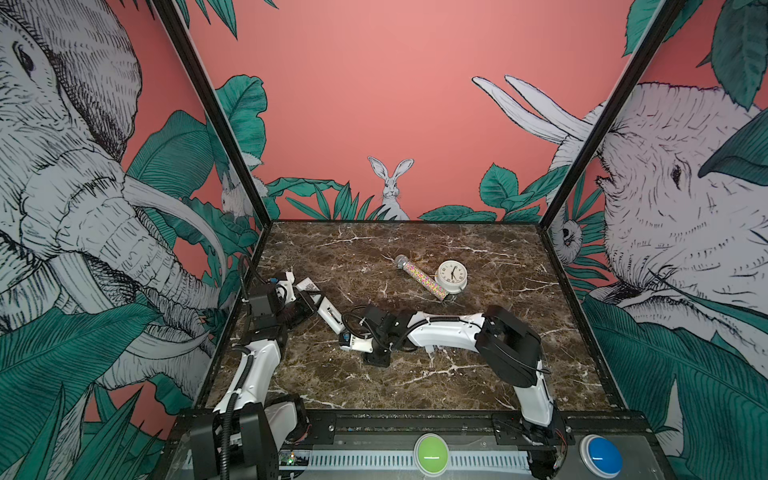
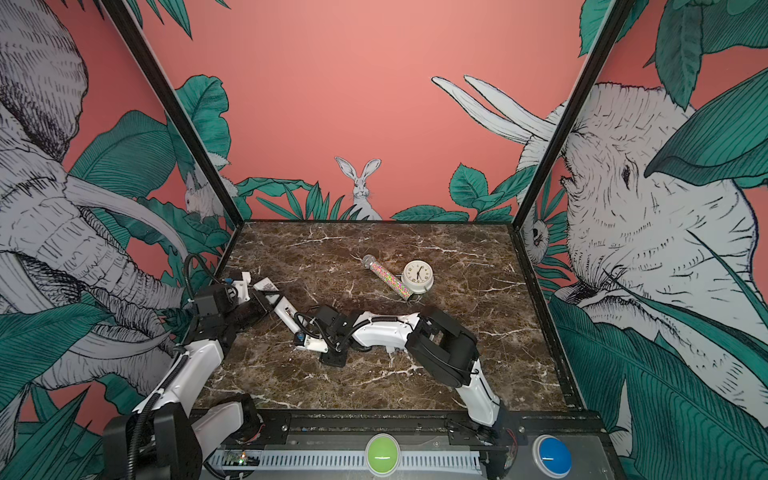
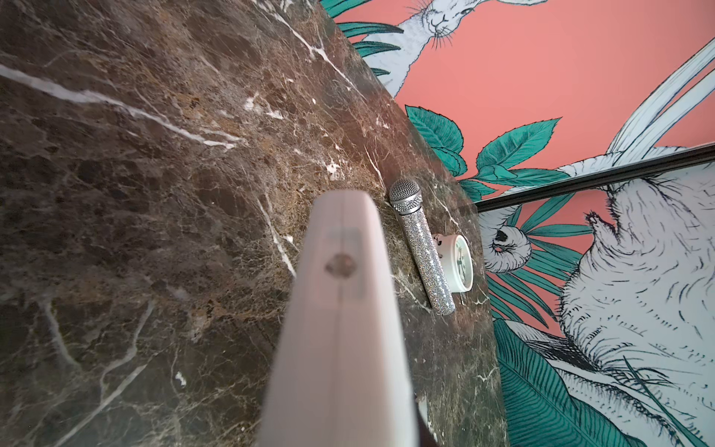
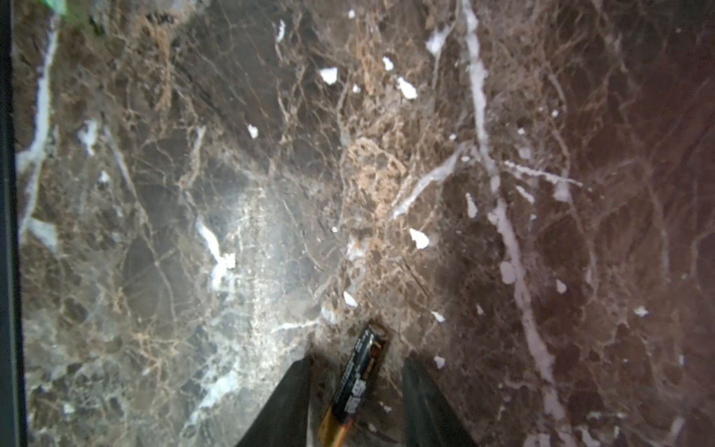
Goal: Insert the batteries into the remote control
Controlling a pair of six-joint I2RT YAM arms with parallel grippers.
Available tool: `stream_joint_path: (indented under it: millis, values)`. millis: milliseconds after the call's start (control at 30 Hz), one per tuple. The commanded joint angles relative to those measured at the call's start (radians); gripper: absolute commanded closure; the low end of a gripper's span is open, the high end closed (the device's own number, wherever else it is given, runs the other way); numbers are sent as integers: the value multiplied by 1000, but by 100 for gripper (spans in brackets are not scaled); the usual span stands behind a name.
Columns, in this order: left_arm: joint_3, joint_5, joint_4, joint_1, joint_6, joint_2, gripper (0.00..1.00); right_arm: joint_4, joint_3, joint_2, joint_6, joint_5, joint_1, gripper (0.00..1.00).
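The left hand [image 1: 307, 300] is clamped on the remote control [image 1: 328, 313] at about 9 o'clock on the bench [image 1: 415, 241], with the white bar sticking out toward 4 o'clock. This grip likely steadies it so the other arm can work on it. The left wrist view shows the bar close up and blurred, with a faint rectangular recess, though I cannot tell whether that is the open compartment. The right hand [image 4: 358, 358] points down just short of the bench's middle, at roughly 7 o'clock from centre. Its fingers [image 4: 286, 402] stand apart on either side of one battery [image 4: 358, 381], which lies flat on the marble with a gap on each side. That placement suits a pinch across the battery's width. A second battery is not visible. The toy microphone [image 1: 420, 277] and the clock [image 1: 451, 274] touch each other at 1 o'clock, well clear of both arms and not needed here.
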Motion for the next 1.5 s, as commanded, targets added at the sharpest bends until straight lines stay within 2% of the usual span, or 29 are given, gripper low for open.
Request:
stream_joint_path:
  millis: [0,133,300,400,567,700,967,1267,1467]
  values:
    - [-3,18,18,12,-1,-28,100,-36,21,36,-28,-15,-5,61]
    - [3,24,10,16,3,-27,100,-55,21,43,-44,-6,-5,68]
    - [2,38,28,18,-5,-21,100,-108,13,40,-96,16,-6,87]
    - [5,61,33,19,-6,-14,100,-109,-47,-6,-155,21,-6,96]
    - [8,103,44,17,-7,5,100,-90,-230,-166,-265,6,-6,98]
    - [-8,122,88,18,-32,14,100,-160,-257,-229,-268,26,-13,100]
    - [-19,143,104,16,-46,-14,100,-165,-274,-212,-247,15,-27,97]
    - [-15,137,78,9,-37,-41,100,-142,-273,-193,-238,31,-43,72]
    - [-2,130,53,6,-18,-41,100,-104,-302,-236,-214,41,-43,63]
